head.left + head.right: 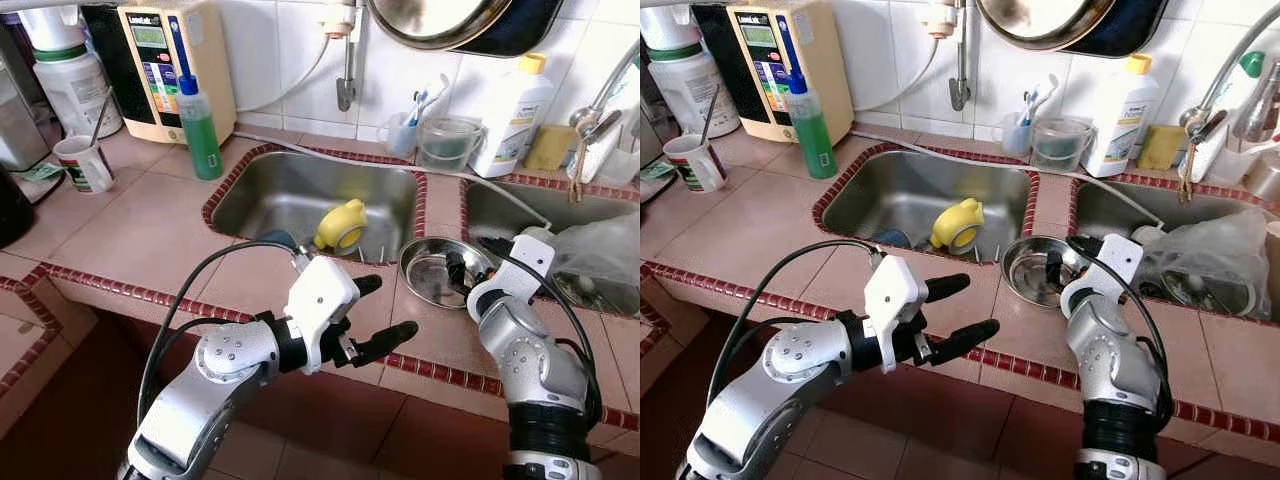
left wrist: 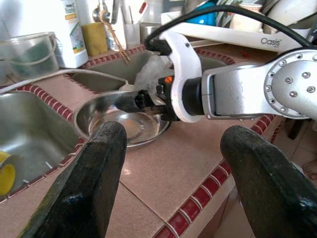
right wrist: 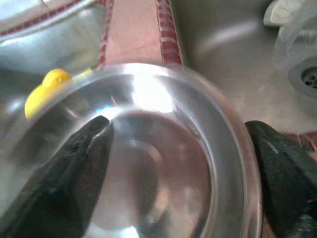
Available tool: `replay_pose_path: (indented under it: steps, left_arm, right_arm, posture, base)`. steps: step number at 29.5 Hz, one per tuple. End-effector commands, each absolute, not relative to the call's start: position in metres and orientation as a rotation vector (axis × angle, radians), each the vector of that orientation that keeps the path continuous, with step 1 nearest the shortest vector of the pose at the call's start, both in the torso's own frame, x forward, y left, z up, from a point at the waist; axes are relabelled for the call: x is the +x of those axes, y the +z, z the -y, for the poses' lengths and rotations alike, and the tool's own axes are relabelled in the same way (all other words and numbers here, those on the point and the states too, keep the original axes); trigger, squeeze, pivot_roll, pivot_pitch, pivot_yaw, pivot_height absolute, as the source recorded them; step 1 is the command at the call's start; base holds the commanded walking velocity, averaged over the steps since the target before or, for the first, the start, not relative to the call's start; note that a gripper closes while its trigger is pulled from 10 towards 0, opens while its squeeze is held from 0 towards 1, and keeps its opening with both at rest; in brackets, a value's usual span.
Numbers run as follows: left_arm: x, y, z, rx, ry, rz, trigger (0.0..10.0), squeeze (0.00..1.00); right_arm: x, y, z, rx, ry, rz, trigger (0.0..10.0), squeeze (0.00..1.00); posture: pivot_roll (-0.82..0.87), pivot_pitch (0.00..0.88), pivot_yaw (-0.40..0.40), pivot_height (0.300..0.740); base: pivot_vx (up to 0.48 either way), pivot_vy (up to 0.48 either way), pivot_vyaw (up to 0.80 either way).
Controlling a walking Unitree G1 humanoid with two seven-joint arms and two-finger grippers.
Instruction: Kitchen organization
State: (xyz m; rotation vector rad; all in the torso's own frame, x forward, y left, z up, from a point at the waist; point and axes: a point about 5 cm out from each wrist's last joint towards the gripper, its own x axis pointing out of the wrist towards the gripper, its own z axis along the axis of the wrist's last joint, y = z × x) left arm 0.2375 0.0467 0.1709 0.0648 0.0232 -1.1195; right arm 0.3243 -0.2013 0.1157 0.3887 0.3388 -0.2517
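Right gripper point(image 3: 173, 163): fingers straddle bowl point(image 1: 435, 275) rim, one inside, for lifting; contact unclear | Left gripper point(image 1: 385, 315): spread, empty, clear of the counter point(image 1: 130, 235) edge.

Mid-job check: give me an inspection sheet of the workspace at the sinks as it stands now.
Surface: tiled counter, red-brick edging, two steel sinks.
Job's things: steel bowl on the strip between the sinks; yellow cup lying in the left sink.
Clutter: green soap bottle, mug, white bottle, plastic bag in the right sink.
Grippers: left claw open above the counter edge; right claw open, straddling the bowl's rim.
Cables: black cable looping off the left arm.
Surroundings: tiled wall, pan hanging above.
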Motion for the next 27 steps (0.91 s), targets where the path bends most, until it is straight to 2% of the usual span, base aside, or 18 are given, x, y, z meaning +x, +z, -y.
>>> replay_pose_path:
  steps: [1,2,3,27]
  left_arm:
    - [0.2361,0.1752,-0.0468,0.073,-1.121,-0.011,10.0,0.00]
    - [0.2365,0.1755,-0.0470,0.073,-1.118,-0.010,10.0,0.00]
    - [0.2367,0.1760,-0.0471,0.073,-1.116,-0.008,10.0,0.00]
    - [0.2360,0.1765,-0.0478,0.085,-1.124,-0.016,10.0,0.00]
  right_arm:
    - [0.3237,0.1114,0.2004,0.406,-0.251,-0.372,4.2,0.00]
    - [0.3229,0.1087,0.2007,0.408,-0.255,-0.392,3.4,0.00]
    - [0.3223,0.1073,0.2016,0.410,-0.267,-0.399,0.0,0.00]
    - [0.3230,0.1065,0.2036,0.471,-0.291,-0.435,0.0,0.00]
  posture:
    - [0.02,0.000,-0.011,0.740]
    - [0.02,0.000,-0.010,0.740]
    - [0.02,0.000,-0.009,0.740]
    - [0.03,0.000,-0.008,0.740]
  base:
    - [0.000,0.000,0.00]
    - [0.000,0.000,0.00]
    - [0.000,0.000,0.00]
    - [0.000,0.000,0.00]
